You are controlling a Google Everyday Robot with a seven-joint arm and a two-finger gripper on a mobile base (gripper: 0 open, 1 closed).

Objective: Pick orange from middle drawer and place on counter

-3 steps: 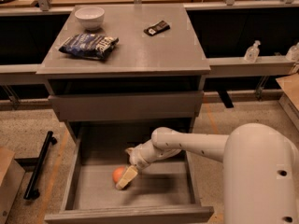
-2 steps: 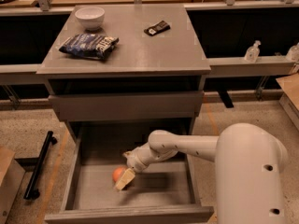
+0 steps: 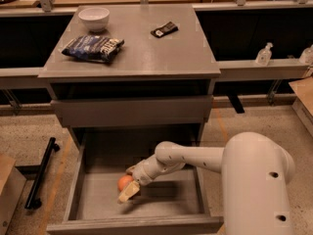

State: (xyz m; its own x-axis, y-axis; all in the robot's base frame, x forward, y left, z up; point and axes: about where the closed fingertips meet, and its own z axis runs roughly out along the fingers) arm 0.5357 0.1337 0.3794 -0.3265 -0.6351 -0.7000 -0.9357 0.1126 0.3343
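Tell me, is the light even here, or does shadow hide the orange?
Camera view: the counter is lit evenly, without glare; the drawer is dimmer, darkest at its back; the orange is not hidden, right at the gripper, low inside the drawer.

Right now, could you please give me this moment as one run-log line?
phase: pick | gripper: in drawer, at orange | orange: in drawer | counter: no orange yet
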